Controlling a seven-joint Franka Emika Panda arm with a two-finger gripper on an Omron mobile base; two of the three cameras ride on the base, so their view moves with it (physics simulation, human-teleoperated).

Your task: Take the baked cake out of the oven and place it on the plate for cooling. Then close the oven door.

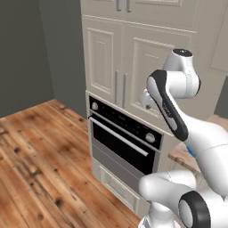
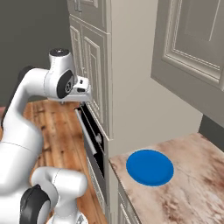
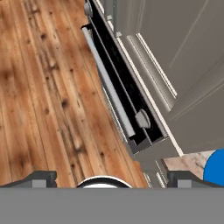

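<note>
End effector (image 2: 83, 94) released, jaws spread, empty, above black glass oven door (image 1: 122, 147). Door shut. Risk: fingers slip off long silver bar handle (image 1: 118, 136) if approach misaligned.

No readable text, label, brand, number or sign anywhere. Faint pale marks on the black control strip of the oven (image 1: 124, 121), centre of the left base frame, too small and blurred to read. Plain, unmarked surface on the blue plate (image 2: 150, 167), lower right.
</note>
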